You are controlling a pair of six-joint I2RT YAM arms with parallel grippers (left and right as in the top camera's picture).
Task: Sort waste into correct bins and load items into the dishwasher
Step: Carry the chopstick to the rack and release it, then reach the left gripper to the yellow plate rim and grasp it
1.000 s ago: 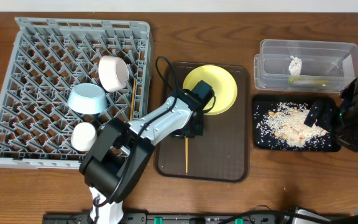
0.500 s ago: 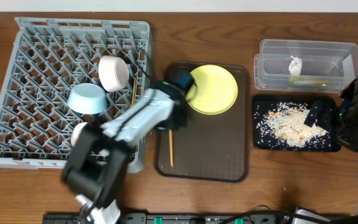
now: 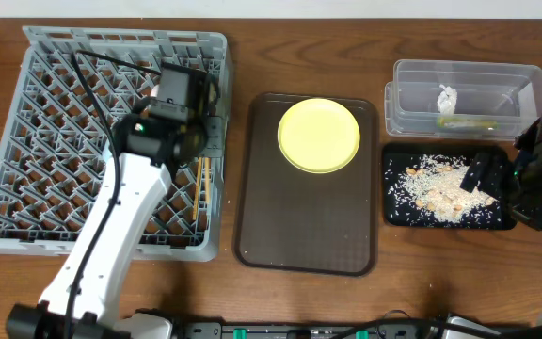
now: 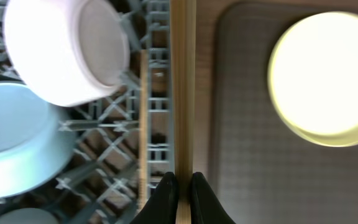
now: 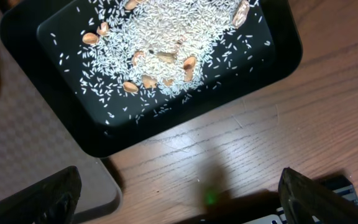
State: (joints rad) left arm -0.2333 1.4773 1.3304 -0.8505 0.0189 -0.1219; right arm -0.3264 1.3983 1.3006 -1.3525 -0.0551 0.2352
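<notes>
My left gripper (image 4: 180, 186) is shut on a thin wooden chopstick (image 4: 182, 93) and holds it over the right edge of the grey dish rack (image 3: 55, 113). In the overhead view the gripper (image 3: 193, 143) covers the bowls. A second chopstick (image 4: 143, 124) lies in the rack beside it. The cream-white bowl (image 4: 67, 50) and the light blue bowl (image 4: 17, 137) sit in the rack. The yellow plate (image 3: 319, 135) rests on the brown tray (image 3: 309, 221). My right gripper (image 5: 191, 202) is open and empty above the black tray (image 5: 61, 134) of rice scraps (image 5: 166, 56).
The clear tub (image 3: 466, 75) at the back right holds the white tissue (image 3: 447, 97) and the green-and-yellow wrapper (image 3: 469, 122). The black tray (image 3: 395, 212) lies in front of it. My right arm (image 3: 539, 179) stands at the table's right edge.
My left gripper has lifted the chopstick off the brown tray and carried it left to the rack's right edge. The right arm has not moved.
</notes>
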